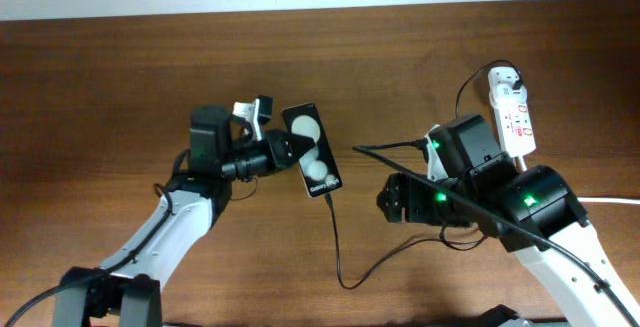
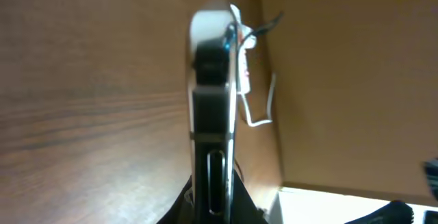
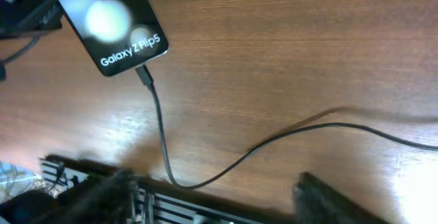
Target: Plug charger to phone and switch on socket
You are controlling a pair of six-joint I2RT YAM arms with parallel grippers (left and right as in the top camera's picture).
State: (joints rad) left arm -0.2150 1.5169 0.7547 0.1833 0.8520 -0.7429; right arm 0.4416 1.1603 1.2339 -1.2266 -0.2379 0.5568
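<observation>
While left gripper [image 1: 289, 151] clamps the black rectangular phone [image 1: 318, 163], thin black charger cable [image 3: 161, 138] sits plugged into its lettered end; right gripper [image 3: 213, 179] fingers apart over brown wooden table [image 3: 308, 46].

Between the left jaws the phone [image 2: 213, 114] shows edge-on and blurred, its near end cut by the bottom edge. The right fingers [image 3: 328, 200] are dark blurs, cropped below. Behind the left jaws, the socket [image 1: 517, 117] has switches too small to read.
</observation>
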